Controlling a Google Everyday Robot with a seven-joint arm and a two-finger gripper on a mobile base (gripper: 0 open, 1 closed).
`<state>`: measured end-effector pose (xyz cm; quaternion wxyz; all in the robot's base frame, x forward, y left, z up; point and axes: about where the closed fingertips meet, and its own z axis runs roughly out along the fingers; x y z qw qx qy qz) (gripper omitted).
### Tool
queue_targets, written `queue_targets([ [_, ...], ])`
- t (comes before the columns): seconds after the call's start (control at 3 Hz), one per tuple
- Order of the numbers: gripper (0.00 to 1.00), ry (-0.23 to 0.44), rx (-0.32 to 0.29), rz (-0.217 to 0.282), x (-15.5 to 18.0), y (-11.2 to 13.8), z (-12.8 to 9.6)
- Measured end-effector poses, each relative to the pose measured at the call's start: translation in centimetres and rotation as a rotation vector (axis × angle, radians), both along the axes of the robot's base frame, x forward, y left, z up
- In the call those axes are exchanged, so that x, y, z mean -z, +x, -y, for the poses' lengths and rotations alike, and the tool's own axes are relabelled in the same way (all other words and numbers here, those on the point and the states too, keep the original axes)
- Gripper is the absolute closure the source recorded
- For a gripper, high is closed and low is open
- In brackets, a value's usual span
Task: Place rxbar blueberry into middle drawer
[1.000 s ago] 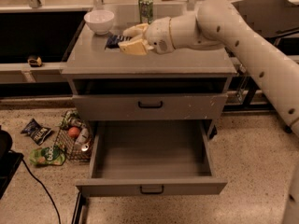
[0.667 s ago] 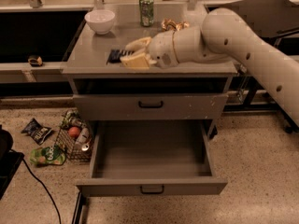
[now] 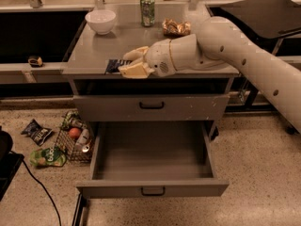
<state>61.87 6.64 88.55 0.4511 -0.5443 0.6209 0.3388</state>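
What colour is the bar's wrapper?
Dark navy rxbar blueberry, camera view, at the gripper on the cabinet top.

Gripper (image 3: 133,63) sits low at the front edge of the grey cabinet top (image 3: 89,55), arm coming in from frame R. Its cream fingers (image 3: 136,54) are clamped on the R end of the rxbar blueberry (image 3: 114,66), and the bar's other end pokes out toward frame L. Further back on top: white bowl (image 3: 100,20), green can (image 3: 147,10), gold foil bag (image 3: 176,27). Below, upper drawer (image 3: 151,108) is closed & middle drawer (image 3: 150,188) is pulled out w/ grey inside showing.
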Motion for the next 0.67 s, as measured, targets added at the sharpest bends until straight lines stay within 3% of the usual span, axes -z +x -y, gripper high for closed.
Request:
queue_targets([
  [0.33, 1.00, -0.028, 0.020, -0.006, 2.6, -0.6, 0.1],
  [0.67, 1.00, -0.054, 0.078, -0.051, 7.7, -2.5, 0.7],
])
